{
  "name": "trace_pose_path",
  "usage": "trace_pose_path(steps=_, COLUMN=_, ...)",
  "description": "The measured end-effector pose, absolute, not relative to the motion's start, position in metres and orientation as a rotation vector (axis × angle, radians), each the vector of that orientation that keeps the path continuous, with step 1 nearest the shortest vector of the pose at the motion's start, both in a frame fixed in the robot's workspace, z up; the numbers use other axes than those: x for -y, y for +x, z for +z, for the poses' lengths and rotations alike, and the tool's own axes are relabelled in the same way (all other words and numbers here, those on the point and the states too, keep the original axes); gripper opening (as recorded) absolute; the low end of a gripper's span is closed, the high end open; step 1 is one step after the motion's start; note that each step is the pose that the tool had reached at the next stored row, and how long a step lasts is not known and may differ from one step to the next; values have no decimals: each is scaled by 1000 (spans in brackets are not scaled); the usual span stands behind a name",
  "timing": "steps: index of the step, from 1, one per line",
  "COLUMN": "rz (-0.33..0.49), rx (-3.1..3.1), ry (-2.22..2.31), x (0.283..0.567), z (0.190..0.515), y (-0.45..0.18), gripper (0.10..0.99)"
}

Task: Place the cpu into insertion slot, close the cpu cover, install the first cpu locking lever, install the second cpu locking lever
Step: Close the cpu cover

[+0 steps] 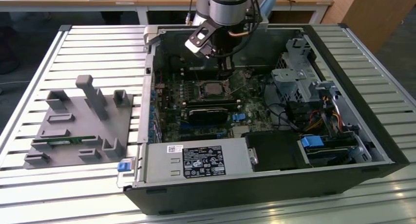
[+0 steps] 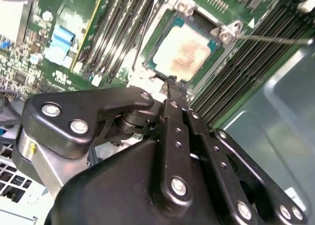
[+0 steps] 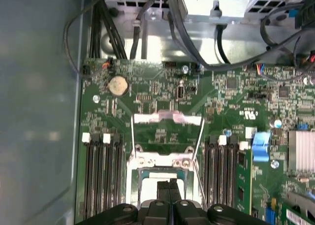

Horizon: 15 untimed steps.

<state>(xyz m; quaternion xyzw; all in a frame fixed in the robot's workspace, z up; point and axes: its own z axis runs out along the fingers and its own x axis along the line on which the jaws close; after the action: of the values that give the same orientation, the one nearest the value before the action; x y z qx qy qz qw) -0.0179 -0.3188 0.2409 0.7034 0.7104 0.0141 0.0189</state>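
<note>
The cpu [image 2: 184, 50], a silver-grey square with a brownish smear on top, lies flat in the black-framed insertion slot [image 2: 158, 38] on the green board. In the exterior view the cpu [image 1: 211, 90] sits mid-board inside the open computer case. The cpu cover [image 3: 167, 118], a thin metal frame with a large window, stands raised on its hinge beyond the slot. A thin locking lever [image 2: 270, 39] sticks out free beside the slot. My gripper [image 2: 171, 82] hangs just above the slot's edge, its black fingers [image 3: 164, 188] pressed together with nothing between them.
Long black memory slots [image 3: 101, 171] flank the socket on both sides. A white-labelled power supply box [image 1: 195, 160] fills the case's front. The drive cage [image 1: 299, 78] and cables crowd the exterior view's right. A grey fixture block [image 1: 78, 121] stands on the slatted table outside the case.
</note>
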Motion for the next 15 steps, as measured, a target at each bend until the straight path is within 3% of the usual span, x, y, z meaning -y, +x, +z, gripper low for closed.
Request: trace_pose_path(steps=15, rz=44, rx=-2205, ry=2184, x=319, z=264, y=-13, gripper=106)
